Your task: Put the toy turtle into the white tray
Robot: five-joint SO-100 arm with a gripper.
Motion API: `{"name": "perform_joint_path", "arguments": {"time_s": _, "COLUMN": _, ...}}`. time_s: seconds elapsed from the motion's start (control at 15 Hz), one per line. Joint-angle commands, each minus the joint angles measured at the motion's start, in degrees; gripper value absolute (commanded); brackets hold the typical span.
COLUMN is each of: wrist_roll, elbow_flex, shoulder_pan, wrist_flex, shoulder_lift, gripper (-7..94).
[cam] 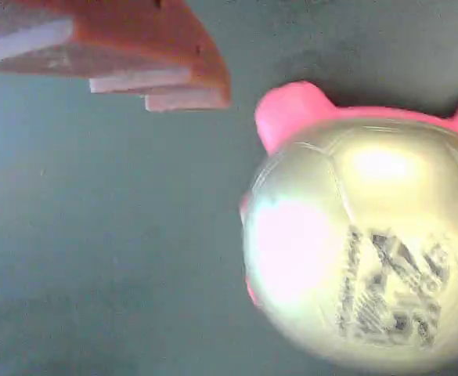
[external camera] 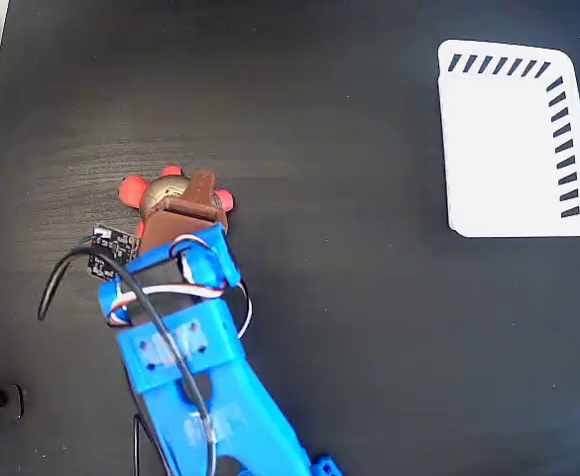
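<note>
From the fixed view I find the toy turtle (external camera: 161,193) at left of centre on the black table (external camera: 349,317), the brown gripper (external camera: 192,203) directly over it. The white tray (external camera: 503,149) sits in the upper right, well apart. In the wrist view one finger (cam: 135,63) stands upper left, clear of the shell (cam: 362,243). I cannot tell how wide the jaws stand.

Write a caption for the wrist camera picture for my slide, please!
Shiny gold domed toy turtle with pink-red legs on the dark table, orange end effector finger beside it.
</note>
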State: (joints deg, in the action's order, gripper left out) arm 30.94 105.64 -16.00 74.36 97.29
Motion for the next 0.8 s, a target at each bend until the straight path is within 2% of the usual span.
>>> {"name": "perform_joint_path", "arguments": {"time_s": 0.0, "wrist_roll": 1.41, "elbow_flex": -5.27, "shoulder_pan": -1.49, "wrist_flex": 0.09, "shoulder_lift": -2.37, "gripper": 64}}
{"name": "perform_joint_path", "arguments": {"time_s": 0.27, "wrist_roll": 2.55, "elbow_flex": -11.25, "shoulder_pan": -1.85, "wrist_flex": 1.41, "shoulder_lift": -11.78, "gripper": 65}}
{"name": "perform_joint_path", "arguments": {"time_s": 0.73, "wrist_roll": 4.83, "elbow_flex": -13.71, "shoulder_pan": -2.72, "wrist_flex": -2.2, "shoulder_lift": -20.74, "gripper": 65}}
